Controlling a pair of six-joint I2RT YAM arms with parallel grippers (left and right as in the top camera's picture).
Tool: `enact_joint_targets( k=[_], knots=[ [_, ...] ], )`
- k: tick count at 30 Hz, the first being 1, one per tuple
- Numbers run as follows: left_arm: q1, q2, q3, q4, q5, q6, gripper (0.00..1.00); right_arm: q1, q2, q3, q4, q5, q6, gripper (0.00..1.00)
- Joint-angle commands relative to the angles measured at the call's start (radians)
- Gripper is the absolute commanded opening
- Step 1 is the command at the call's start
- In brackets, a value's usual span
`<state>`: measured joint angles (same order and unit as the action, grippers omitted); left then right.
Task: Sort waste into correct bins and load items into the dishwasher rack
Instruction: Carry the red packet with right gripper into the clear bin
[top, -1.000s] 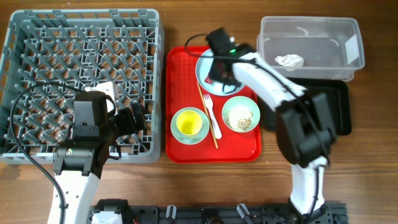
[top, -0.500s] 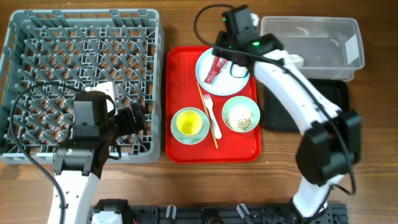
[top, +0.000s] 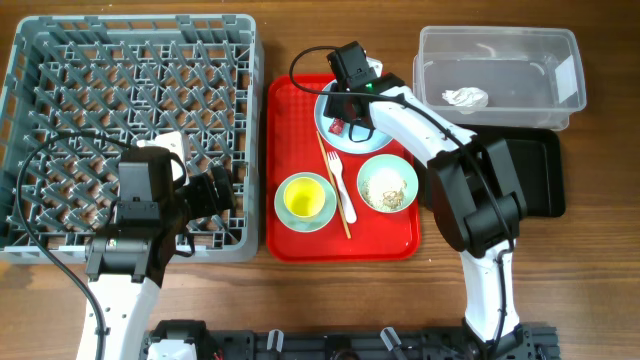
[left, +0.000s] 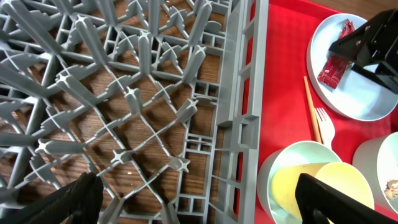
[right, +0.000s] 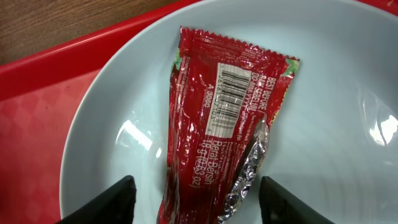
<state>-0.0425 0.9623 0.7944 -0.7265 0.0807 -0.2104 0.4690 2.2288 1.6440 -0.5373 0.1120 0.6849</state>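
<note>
A red snack wrapper (right: 214, 134) lies on the round pale-blue plate (right: 348, 93) at the back of the red serving tray (top: 295, 105). My right gripper (right: 199, 208) is open just above it, one finger on each side of the wrapper's near end, not gripping it. In the overhead view the right gripper (top: 348, 112) covers most of the plate (top: 326, 112). My left gripper (top: 226, 190) hangs open and empty over the right rim of the grey dishwasher rack (top: 130, 100). A crumpled tissue (top: 465, 97) lies in the clear tub (top: 500, 40).
On the red tray, a bowl (top: 284, 212) holds a yellow cup (top: 305, 198). A second bowl (top: 388, 185) holds rice-like crumbs. A white fork (top: 338, 180) and a thin stick lie between them. The black tray (top: 545, 175) sits in front of the tub.
My right gripper lifted away toward the back of the table, then came down over the plate again, now with its jaws open. The wrapper stayed on the plate. The left arm has not moved.
</note>
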Motion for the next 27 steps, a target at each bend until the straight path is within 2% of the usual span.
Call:
enact_joint_targets(
  k=[1, 5, 6, 9, 11, 15, 20, 23, 27],
  knots=[
    [0.007, 0.001, 0.021, 0.0, 0.016, 0.016, 1.0, 0.008, 0.024, -0.003, -0.007, -0.006, 0.023, 0.54],
    [0.007, 0.001, 0.021, 0.0, 0.016, 0.016, 1.0, 0.02, 0.024, -0.003, -0.024, -0.005, 0.023, 0.34],
    [0.007, 0.001, 0.021, 0.0, 0.016, 0.016, 1.0, 0.024, 0.024, -0.003, -0.029, -0.005, 0.023, 0.33],
    [0.007, 0.001, 0.021, 0.0, 0.016, 0.016, 1.0, 0.029, 0.024, -0.003, -0.056, -0.005, 0.027, 0.12],
    [0.007, 0.001, 0.021, 0.0, 0.016, 0.016, 1.0, 0.029, 0.024, -0.003, -0.077, -0.005, 0.033, 0.04],
    [0.007, 0.001, 0.021, 0.0, 0.016, 0.016, 1.0, 0.021, -0.024, -0.001, -0.13, 0.004, 0.013, 0.04],
    [0.007, 0.001, 0.021, 0.0, 0.016, 0.016, 1.0, -0.028, -0.234, -0.001, -0.183, 0.113, -0.032, 0.04],
    [0.007, 0.001, 0.021, 0.0, 0.016, 0.016, 1.0, -0.111, -0.378, -0.001, -0.194, 0.177, -0.017, 0.04],
    [0.007, 0.001, 0.021, 0.0, 0.016, 0.016, 1.0, -0.26, -0.425, -0.002, -0.24, 0.186, 0.078, 0.05]
  ],
)
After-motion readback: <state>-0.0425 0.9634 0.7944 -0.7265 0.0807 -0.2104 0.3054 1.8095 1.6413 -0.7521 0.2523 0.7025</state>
